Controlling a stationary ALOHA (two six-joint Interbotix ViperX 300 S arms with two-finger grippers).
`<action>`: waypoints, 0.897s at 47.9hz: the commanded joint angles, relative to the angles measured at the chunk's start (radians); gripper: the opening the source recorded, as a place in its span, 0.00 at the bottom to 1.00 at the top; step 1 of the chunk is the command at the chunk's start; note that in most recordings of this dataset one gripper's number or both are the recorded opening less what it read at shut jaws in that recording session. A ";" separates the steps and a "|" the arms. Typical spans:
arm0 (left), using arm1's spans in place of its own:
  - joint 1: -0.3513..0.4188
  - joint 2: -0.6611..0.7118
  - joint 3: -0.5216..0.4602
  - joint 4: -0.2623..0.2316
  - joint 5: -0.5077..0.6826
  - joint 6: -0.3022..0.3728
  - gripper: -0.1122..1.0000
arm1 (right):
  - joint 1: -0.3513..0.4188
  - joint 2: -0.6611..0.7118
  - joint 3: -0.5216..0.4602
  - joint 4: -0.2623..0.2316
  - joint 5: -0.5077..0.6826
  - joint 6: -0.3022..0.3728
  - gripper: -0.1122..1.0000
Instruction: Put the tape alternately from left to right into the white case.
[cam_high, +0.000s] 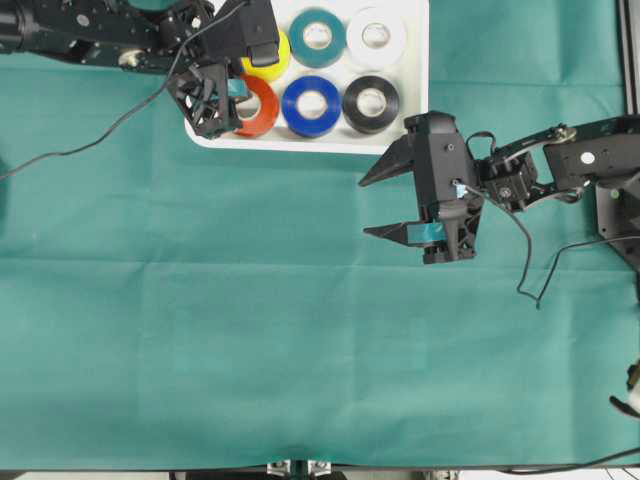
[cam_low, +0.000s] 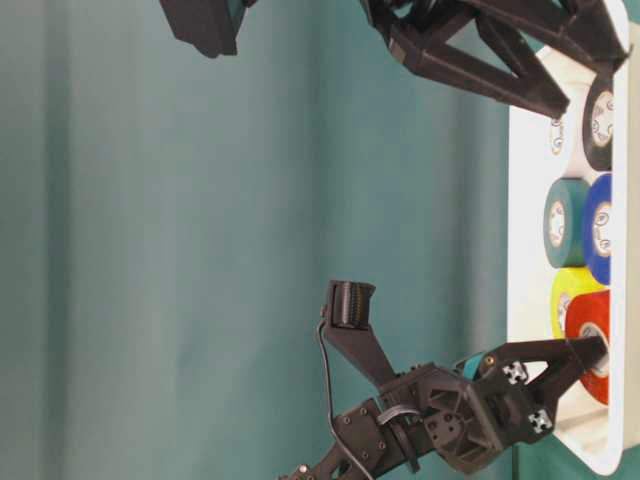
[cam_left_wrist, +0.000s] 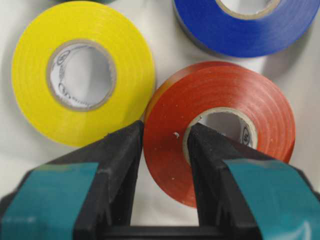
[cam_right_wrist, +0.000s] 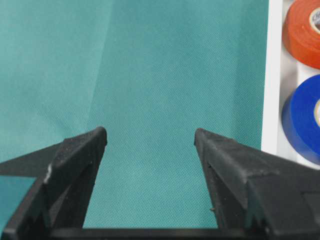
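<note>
The white case (cam_high: 330, 143) lies at the back of the table with several rolls of tape in it: yellow (cam_high: 270, 62), teal (cam_high: 317, 37) and white (cam_high: 376, 36) behind, orange-red (cam_high: 262, 112), blue (cam_high: 311, 105) and black (cam_high: 371, 103) in front. My left gripper (cam_left_wrist: 167, 127) is shut on the wall of the orange-red roll (cam_left_wrist: 220, 95), one finger in its core and one outside. That roll sits against the yellow roll (cam_left_wrist: 82, 75). My right gripper (cam_high: 365, 207) stands open and empty over the cloth, in front of the case's front right corner.
A green cloth (cam_high: 250, 320) covers the table. Black cables (cam_high: 90, 140) (cam_high: 530, 270) trail from the left arm and the right arm. The right wrist view shows the case's rim (cam_right_wrist: 272, 75) at its right edge.
</note>
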 joint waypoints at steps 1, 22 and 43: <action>0.009 -0.012 -0.023 0.000 -0.009 0.000 0.08 | 0.003 -0.008 -0.018 0.003 -0.008 0.002 0.81; 0.006 -0.028 -0.023 -0.002 -0.009 0.008 0.08 | 0.003 -0.008 -0.015 0.003 -0.009 0.002 0.81; -0.035 -0.098 -0.008 0.000 -0.009 0.060 0.71 | 0.009 -0.008 -0.015 0.003 -0.008 0.002 0.81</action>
